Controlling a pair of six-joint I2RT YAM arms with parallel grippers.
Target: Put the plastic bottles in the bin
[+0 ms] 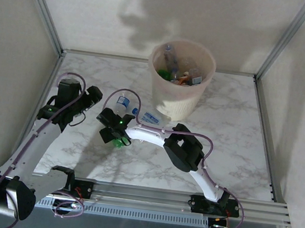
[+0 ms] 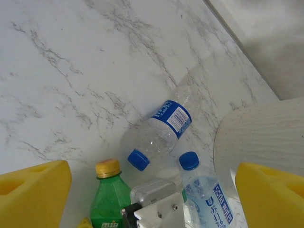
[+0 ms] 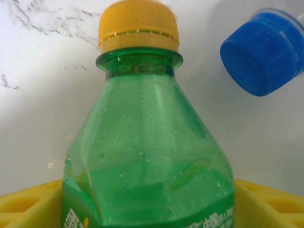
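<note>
1. Right pincer (image 3: 148, 192): yellow fingers (image 3: 28, 206) on either side of a green translucent plastic bottle with a yellow cap (image 3: 149, 142), low on its body; jaws fairly wide; cannot tell whether they press it or merely straddle it.
2. Just beside that bottle's neck: the blue cap (image 3: 261, 52) of a clear plastic bottle with a blue label (image 2: 205, 202); a second clear blue-labelled bottle (image 2: 164, 126) lies flat a little beyond; all three on the white marbled counter (image 1: 234, 130).
3. Left pincer (image 2: 151, 167): jaws spread wide, nothing held; hovers to the left of the same cluster, looking down on it.
4. Round pale peach bin with thin pink liner (image 1: 177, 103): far centre of the counter, the loose bottles near its foot; several bottles inside, exact count unclear.
5. Progress, my reading: most bottles binned; at least four left out; the green one looks like the next to go.
6. Arms: right arm reaches low from its base across to the left, elbow bent mid-counter; left arm rises from its base, wrist turned right toward the bottles.
</note>
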